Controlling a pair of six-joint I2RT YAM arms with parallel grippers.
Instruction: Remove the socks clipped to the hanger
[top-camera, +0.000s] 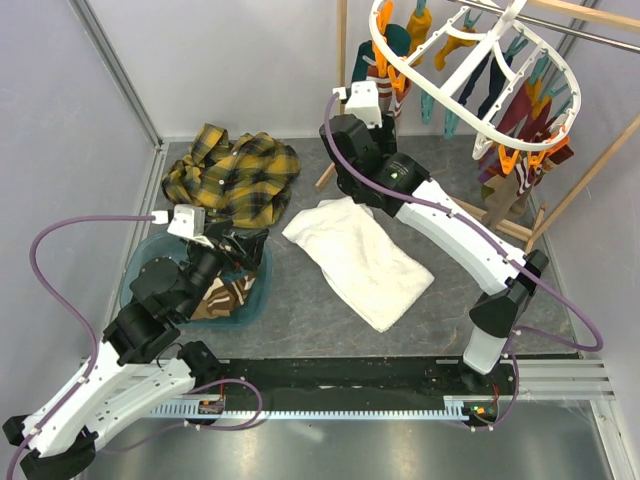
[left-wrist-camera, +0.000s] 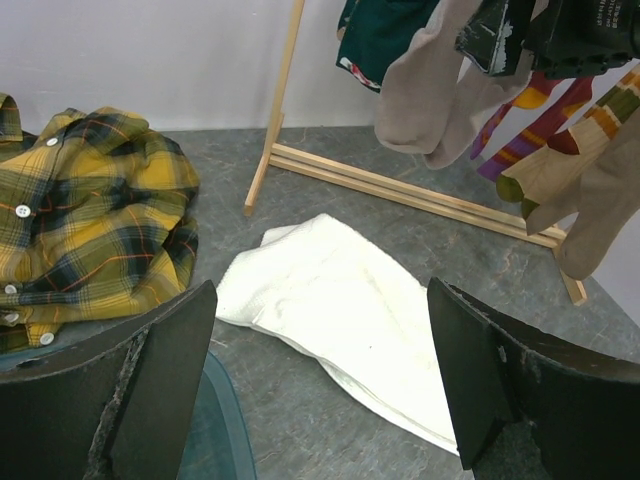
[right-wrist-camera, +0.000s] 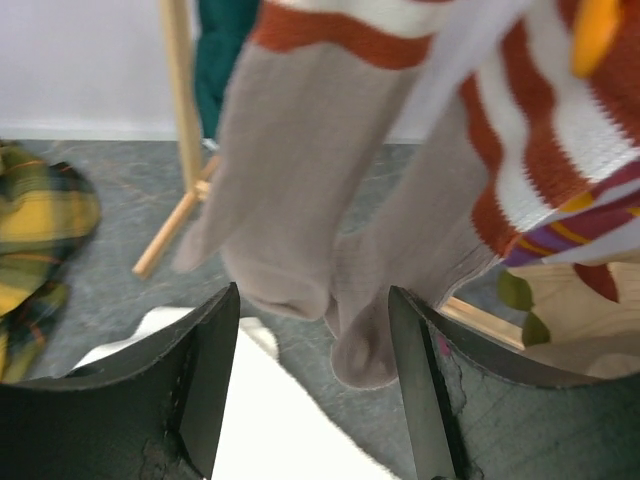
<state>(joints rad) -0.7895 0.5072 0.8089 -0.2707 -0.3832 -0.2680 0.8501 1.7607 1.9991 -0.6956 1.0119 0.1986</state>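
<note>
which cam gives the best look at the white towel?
Top external: the white towel shows whole, with every edge visible and nothing covering it. Left wrist shows most of it, but the near end is hidden behind the left gripper. Right wrist catches only a blurred white patch at the bottom.

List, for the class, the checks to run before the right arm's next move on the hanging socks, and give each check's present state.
1. Right gripper open: ok, its fingers stand apart.
2. Tan socks lined up with it: ok, in the right wrist view their toes hang across the gap between its fingers.
3. Fingers touching those socks: cannot tell.
4. Socks left on the hanger: ok, many hang from it.
5. Left gripper open and empty: ok.
6. Teal basin ready to take socks: ok, it sits under the left gripper with a striped sock lying in it.
</note>
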